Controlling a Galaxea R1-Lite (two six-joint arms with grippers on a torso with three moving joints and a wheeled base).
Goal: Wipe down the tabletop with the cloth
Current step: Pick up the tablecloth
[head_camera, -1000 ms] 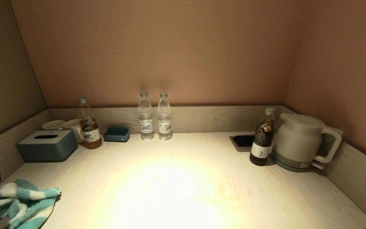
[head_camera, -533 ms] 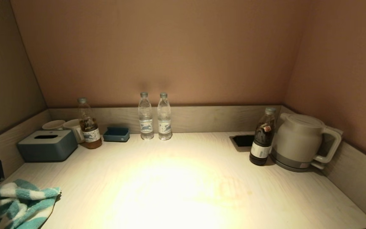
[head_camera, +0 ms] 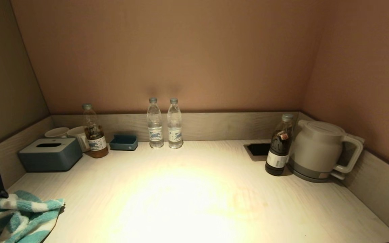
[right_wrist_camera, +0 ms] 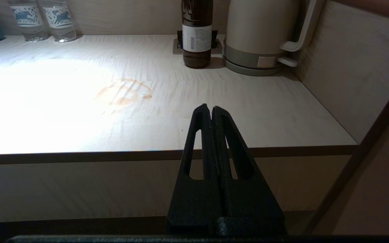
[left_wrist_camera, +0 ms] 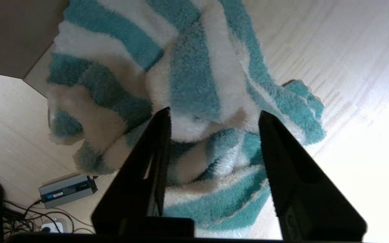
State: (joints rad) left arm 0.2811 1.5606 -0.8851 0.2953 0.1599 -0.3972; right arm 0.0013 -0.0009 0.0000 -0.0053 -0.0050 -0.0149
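The cloth (head_camera: 19, 219), a fluffy towel with teal and white stripes, lies bunched at the front left corner of the pale wood-grain tabletop (head_camera: 187, 195). In the left wrist view the cloth (left_wrist_camera: 194, 84) fills the middle, and part of it reaches past the table's edge. My left gripper (left_wrist_camera: 214, 112) hangs just above it, open, with the black fingers (left_wrist_camera: 282, 158) straddling a fold and not closed on it. My right gripper (right_wrist_camera: 209, 108) is shut and empty, parked low in front of the tabletop's (right_wrist_camera: 79, 101) front edge. A faint brownish stain (right_wrist_camera: 125, 92) marks the surface right of centre.
A kettle (head_camera: 319, 150), a dark bottle (head_camera: 277, 146) and a small dark cutout (head_camera: 258, 149) are at the back right. Two water bottles (head_camera: 164, 123) stand at the back centre. A tea bottle (head_camera: 95, 135), cups (head_camera: 68, 133), blue tray (head_camera: 124, 142) and tissue box (head_camera: 50, 154) stand back left.
At the left edge of the head view my left wrist has shifted slightly down toward the cloth. The cloth and the right arm have not moved.
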